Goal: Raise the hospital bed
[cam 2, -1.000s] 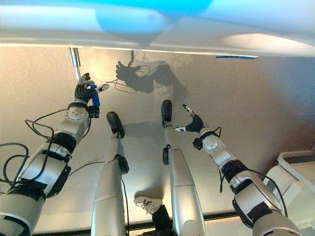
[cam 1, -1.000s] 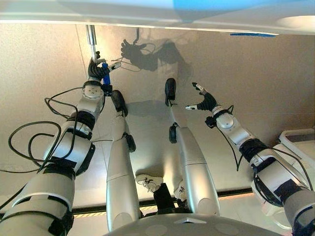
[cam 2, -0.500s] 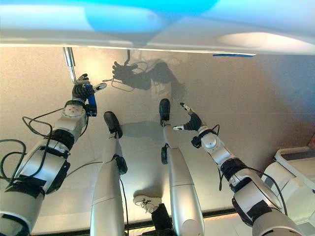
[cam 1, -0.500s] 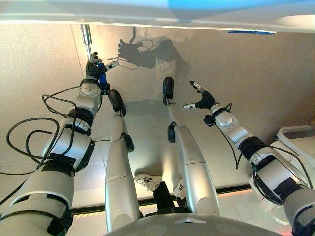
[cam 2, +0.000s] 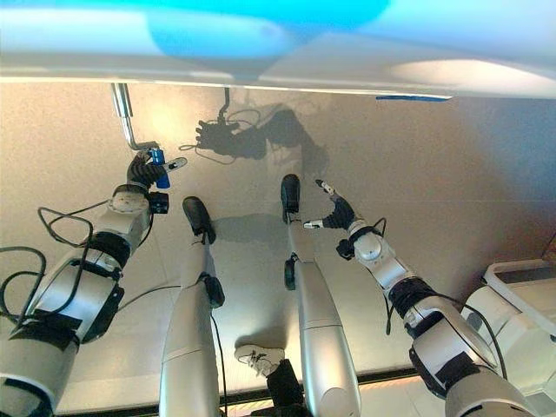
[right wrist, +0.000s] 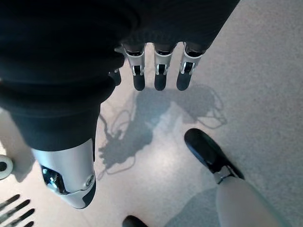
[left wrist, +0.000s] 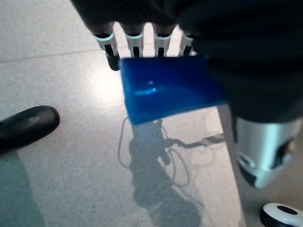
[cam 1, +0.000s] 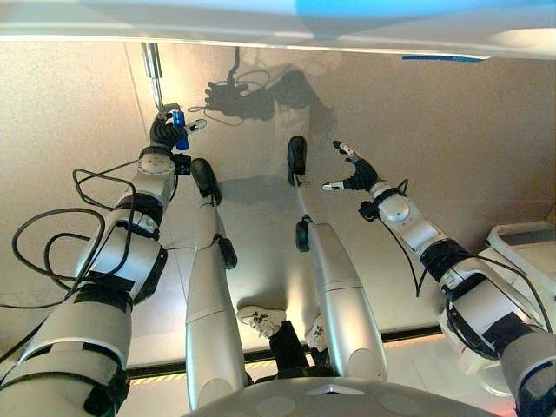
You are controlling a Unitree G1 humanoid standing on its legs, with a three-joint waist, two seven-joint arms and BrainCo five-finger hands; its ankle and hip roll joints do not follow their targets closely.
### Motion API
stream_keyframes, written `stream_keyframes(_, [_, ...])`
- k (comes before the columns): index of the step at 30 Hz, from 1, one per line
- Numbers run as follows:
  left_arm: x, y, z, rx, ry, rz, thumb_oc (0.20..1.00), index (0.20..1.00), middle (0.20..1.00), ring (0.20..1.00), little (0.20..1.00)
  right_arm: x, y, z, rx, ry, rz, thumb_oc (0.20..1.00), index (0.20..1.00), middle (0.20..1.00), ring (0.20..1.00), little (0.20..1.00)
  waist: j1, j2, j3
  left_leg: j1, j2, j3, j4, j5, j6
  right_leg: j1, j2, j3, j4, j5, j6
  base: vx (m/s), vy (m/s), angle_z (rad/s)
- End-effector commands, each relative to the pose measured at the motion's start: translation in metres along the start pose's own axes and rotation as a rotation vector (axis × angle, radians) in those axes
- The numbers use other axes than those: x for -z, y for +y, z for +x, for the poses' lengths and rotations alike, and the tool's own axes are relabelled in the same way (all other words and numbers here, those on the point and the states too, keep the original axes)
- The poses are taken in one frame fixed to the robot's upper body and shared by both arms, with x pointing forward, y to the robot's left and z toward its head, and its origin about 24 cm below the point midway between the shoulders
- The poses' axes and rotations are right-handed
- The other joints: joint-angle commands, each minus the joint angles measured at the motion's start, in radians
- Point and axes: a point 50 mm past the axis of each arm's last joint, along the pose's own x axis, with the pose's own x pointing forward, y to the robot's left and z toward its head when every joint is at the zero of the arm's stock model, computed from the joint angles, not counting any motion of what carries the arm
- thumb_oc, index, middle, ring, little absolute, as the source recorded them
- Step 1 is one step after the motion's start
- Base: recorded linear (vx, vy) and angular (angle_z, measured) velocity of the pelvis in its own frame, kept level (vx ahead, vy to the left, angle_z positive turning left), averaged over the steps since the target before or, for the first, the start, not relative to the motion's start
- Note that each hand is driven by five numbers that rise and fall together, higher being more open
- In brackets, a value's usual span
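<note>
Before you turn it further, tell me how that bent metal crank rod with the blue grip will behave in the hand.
The bent metal crank rod looks like solid steel, so it will probably stay stiff rather than flex. Its blue grip looks smooth and glossy, so it may slip or spin inside the left hand open round it. Since the rod runs up under the bed frame, expect it to swing, not lift free.

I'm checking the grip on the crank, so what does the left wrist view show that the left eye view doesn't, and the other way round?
Left wrist view alone: close up, the left robot hand has its fingers open round the blue plastic crank handle, with a small white caster wheel on the floor nearby.

Left eye view alone: the bent silver metal crank rod running up to the white hospital bed frame, and the right robot hand open above the floor, holding nothing.

Both: the blue handle in the left robot hand, over the beige speckled floor.
</note>
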Motion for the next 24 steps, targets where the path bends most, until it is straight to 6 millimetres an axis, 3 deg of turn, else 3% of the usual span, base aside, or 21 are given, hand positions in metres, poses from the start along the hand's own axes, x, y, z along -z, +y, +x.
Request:
stream_keyframes(1, [0.0116,0.0109,-0.0014,-0.030,0.042,-0.018,1.000,1.000,1.000,1.000,1.000,-0.0102,-0.0042,0.0030,0.009,-0.044,0.026,1.000,1.000,1.000,1.000,1.000,0.011,-0.044,0.022,0.037,-0.025,-0.020,0.021,-0.037,0.025,0.008,0.023,0.022,0.060,-0.015,0.102,0.00,0.000,0.00])
stream_keyframes(22, [0.0044,0.0065,0.0000,-0.009,0.028,-0.005,1.000,1.000,1.000,1.000,1.000,-0.0128,-0.0006,0.0012,-0.004,-0.059,0.035,1.000,1.000,1.000,1.000,1.000,0.006,-0.054,0.031,0.042,-0.024,-0.023,0.023,-0.037,0.025,0.011,0.026,0.023,0.060,-0.012,0.102,0.00,0.000,0.00])
stream_keyframes(23, [0.0044,0.0064,0.0000,-0.009,0.028,-0.005,0.881,0.881,0.881,0.881,0.881,-0.0127,-0.0006,0.0011,-0.003,-0.059,0.035,1.000,1.000,1.000,1.000,1.000,0.006,-0.054,0.031,0.042,-0.024,-0.023,0.023,-0.037,0.025,0.011,0.026,0.023,0.060,-0.012,0.102,0.00,0.000,0.00])
stream_keyframes(24, [0.0042,0.0056,0.0000,-0.005,0.025,-0.004,0.291,0.291,0.291,0.291,0.291,-0.0122,-0.0008,0.0005,-0.002,-0.058,0.036,1.000,1.000,1.000,1.000,1.000,0.006,-0.054,0.031,0.042,-0.024,-0.023,0.025,-0.038,0.025,0.010,0.026,0.023,0.061,-0.012,0.103,0.00,0.000,0.00])
